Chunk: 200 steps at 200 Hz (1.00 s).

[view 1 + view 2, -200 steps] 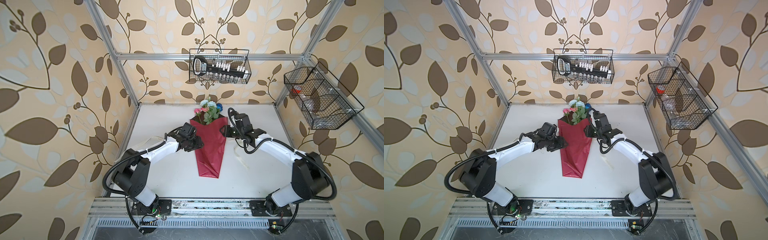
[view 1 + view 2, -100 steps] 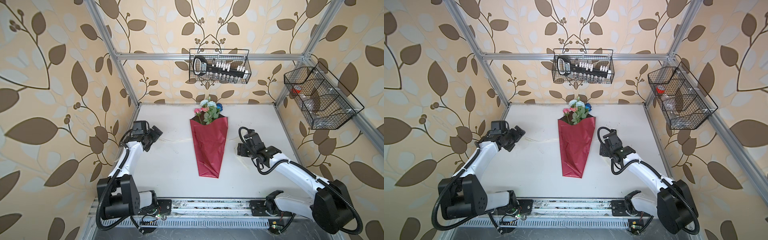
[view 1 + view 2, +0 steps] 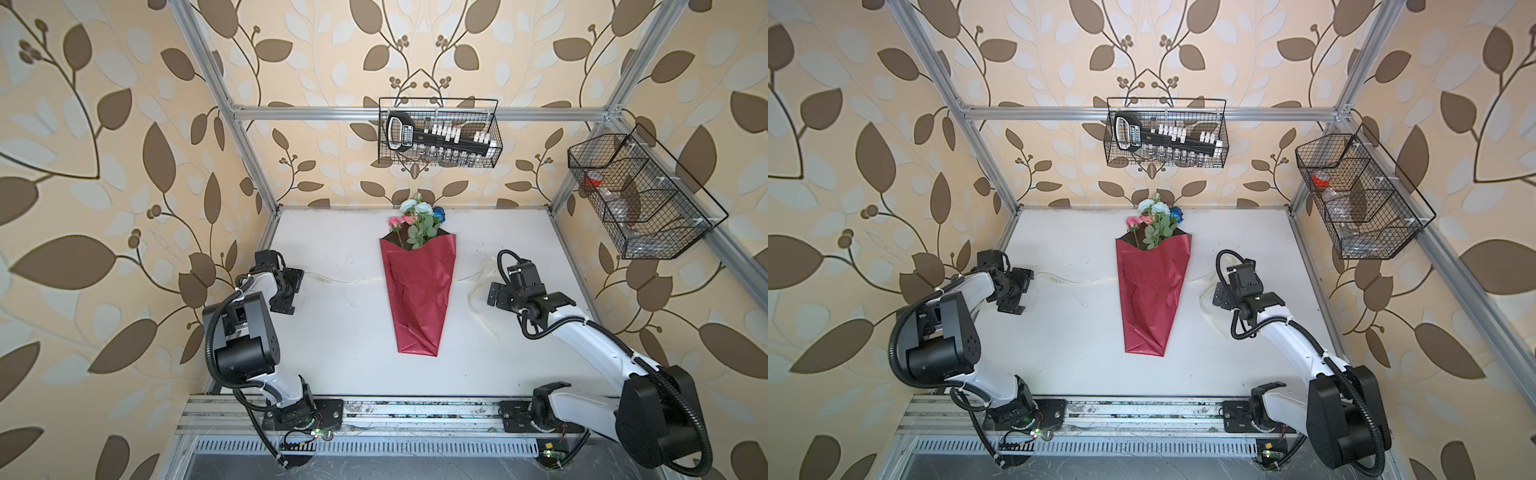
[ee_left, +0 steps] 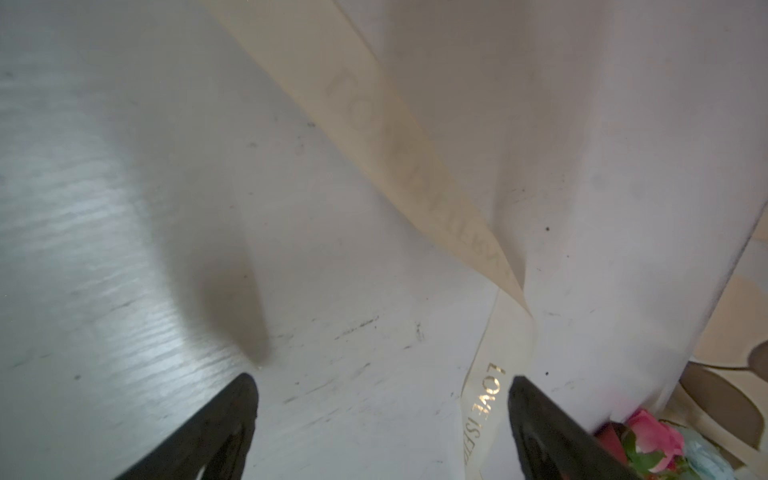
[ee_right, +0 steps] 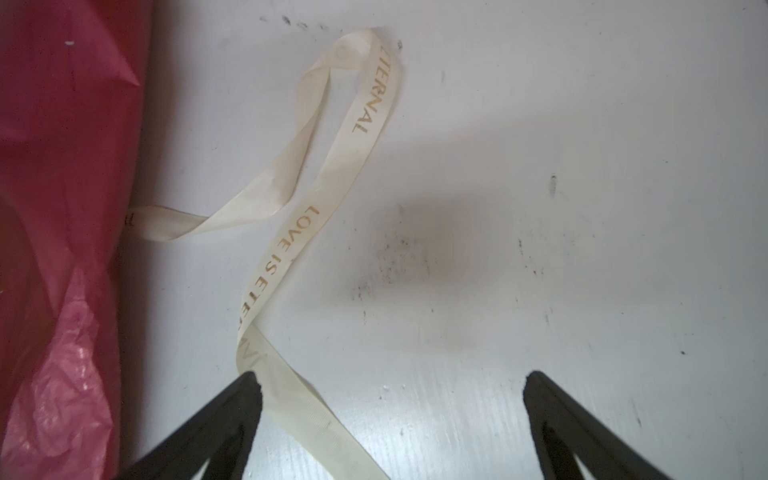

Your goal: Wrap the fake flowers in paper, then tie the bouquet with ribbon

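Now | left arm folded tight, left gripper [image 3: 286,291] spread low over table [image 3: 332,353] | right arm reaching forward, right gripper [image 5: 390,386] spread, ribbon [image 5: 291,245] beside 1 fingertip | bouquet of fake flowers [image 3: 417,220] in red wrap [image 3: 417,291], mid-table between grippers

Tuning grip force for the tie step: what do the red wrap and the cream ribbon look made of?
Red wrap: thin plastic or foil-like film, it seems; glossy, with crinkles and bright glints in the right wrist view.
Cream ribbon: woven fabric, probably grosgrain; matte with fine ribs and gold lettering, and it twists and loops limply.
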### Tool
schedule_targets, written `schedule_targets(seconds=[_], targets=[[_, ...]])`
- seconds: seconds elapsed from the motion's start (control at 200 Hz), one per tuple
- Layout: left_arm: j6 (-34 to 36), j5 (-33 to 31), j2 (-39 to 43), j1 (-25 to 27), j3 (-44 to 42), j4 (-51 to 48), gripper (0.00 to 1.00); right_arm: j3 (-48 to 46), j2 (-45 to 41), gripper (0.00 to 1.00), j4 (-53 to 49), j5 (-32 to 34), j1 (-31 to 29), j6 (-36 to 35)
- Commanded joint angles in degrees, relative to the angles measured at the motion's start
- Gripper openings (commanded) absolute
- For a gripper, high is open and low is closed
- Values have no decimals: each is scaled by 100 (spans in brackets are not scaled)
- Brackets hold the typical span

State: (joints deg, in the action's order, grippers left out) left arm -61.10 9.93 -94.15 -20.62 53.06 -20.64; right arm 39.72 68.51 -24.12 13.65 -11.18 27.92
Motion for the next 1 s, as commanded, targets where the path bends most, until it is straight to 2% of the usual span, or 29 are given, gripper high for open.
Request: schedule_targets(seconds=[0.0,0.065,0.275,0.33,0.42,0.555,0.66,0.745,0.805,0.86,0.995], targets=[[-694,-216,-286,-4,341,198,85,50,113,100,62,-203,136,-99],[-872,-302,-478,-5,426,301,81,80,170,99,89,-236,200,-82],[-1071,-488,-1099,-4,1054,65,78,105,302,99,260,-599,276,-33],[-1212,-591,-1180,-8,1097,59,70,125,333,100,266,-572,282,5],[-1569,-717,-1396,-8,1272,-204,48,190,393,99,234,-548,312,72],[-1748,-679,-1885,6,1940,-1046,42,401,513,99,42,-514,353,154],[-1881,-643,-2005,14,1937,-963,41,514,534,100,-29,-420,379,234],[-1839,-584,-2088,14,1922,-778,30,559,536,100,-62,-348,409,297],[-1747,-503,-2157,12,1954,-682,12,572,542,100,-124,-274,439,351],[-1628,-405,-2186,14,1939,-506,2,586,533,100,-190,-183,489,386],[-1066,-177,-2186,37,2045,-306,0,531,488,100,-286,-98,591,424]])
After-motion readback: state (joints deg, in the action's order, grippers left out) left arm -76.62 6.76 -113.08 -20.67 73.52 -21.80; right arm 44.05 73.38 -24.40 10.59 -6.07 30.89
